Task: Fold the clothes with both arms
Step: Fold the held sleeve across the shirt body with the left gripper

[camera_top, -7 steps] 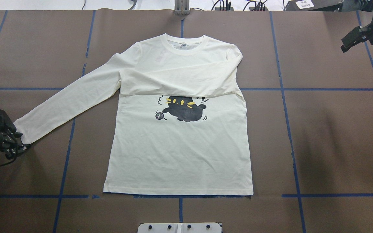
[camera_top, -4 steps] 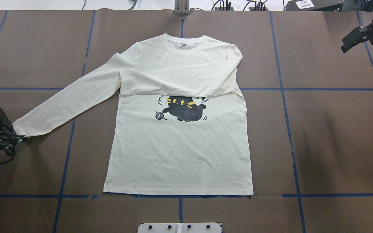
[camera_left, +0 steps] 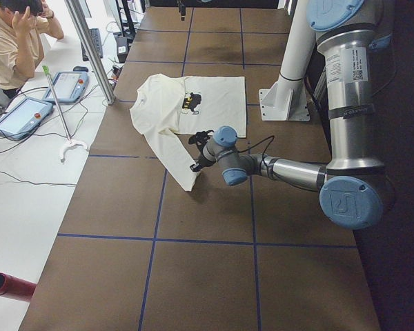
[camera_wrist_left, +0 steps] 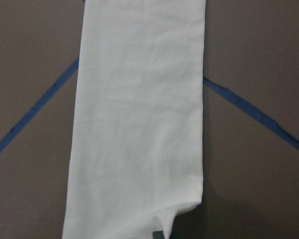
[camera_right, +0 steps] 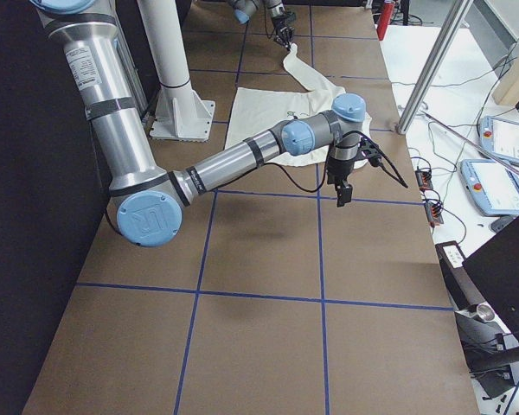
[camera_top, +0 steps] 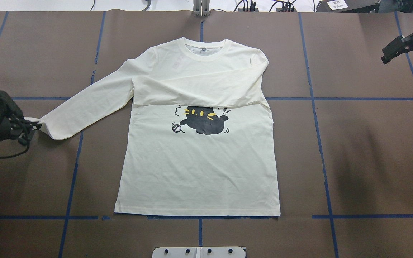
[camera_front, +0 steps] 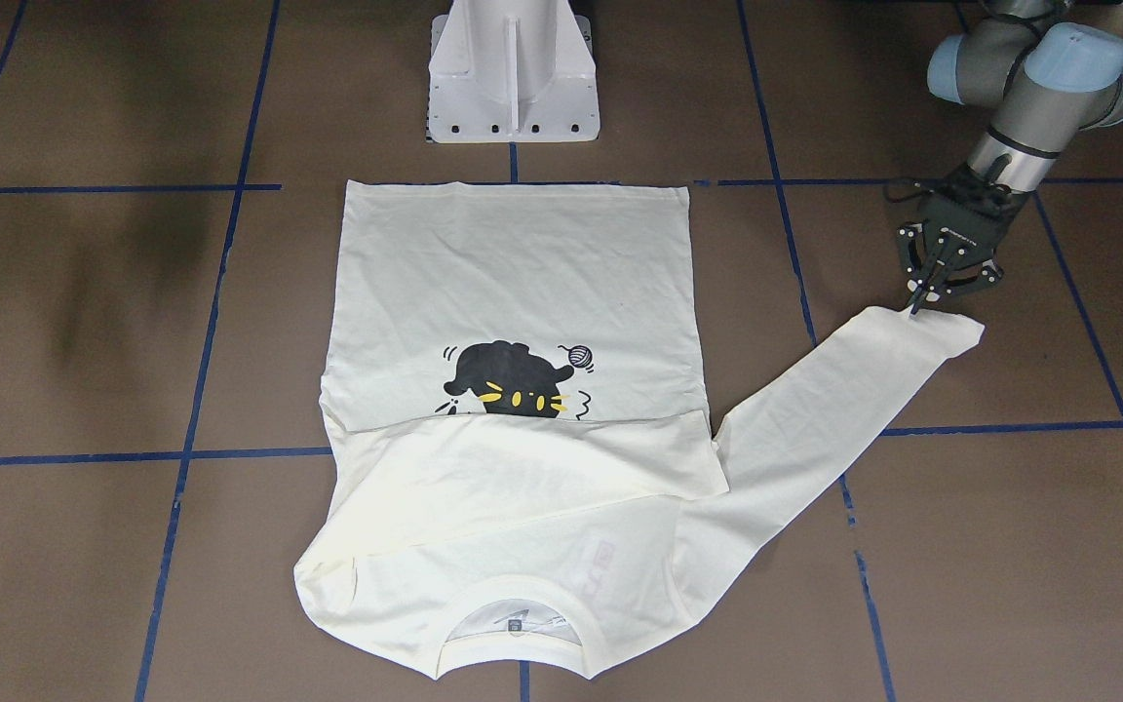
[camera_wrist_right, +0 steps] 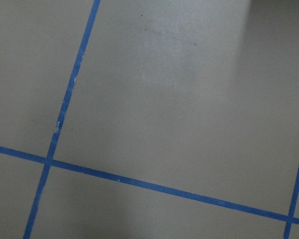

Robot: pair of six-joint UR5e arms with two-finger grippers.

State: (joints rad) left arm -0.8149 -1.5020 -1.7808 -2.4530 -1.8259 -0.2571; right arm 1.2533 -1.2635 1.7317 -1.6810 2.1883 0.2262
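**Overhead exterior: left claw [camera_top: 34,126] nipped on the sleeve [camera_top: 84,107] end at 9 o'clock**

The cream T-shirt [camera_top: 199,168] lies flat at the middle of the bench [camera_top: 353,143], collar toward 12 o'clock and hem toward 6. A folded-over cream layer crosses the chest, and its lower edge hides the top of the black cat print [camera_top: 203,122]. The sleeve on the robot's left runs out from the shoulder toward 8 o'clock. At its end, a corner of the cuff is drawn into a point that reaches the left claw.

The front-facing view shows this claw's fingers brought together to a tip on the cuff's edge, with cloth pinched between them and no gap to see. In the left wrist view the sleeve runs up from the bottom edge and puckers at its lower corner, where the grip is.

The right claw [camera_top: 389,53] hangs over bare bench at about 2 o'clock, well apart from the shirt and touching nothing. It is fully open. Its wrist view holds only brown bench and blue tape lines [camera_wrist_right: 139,184].
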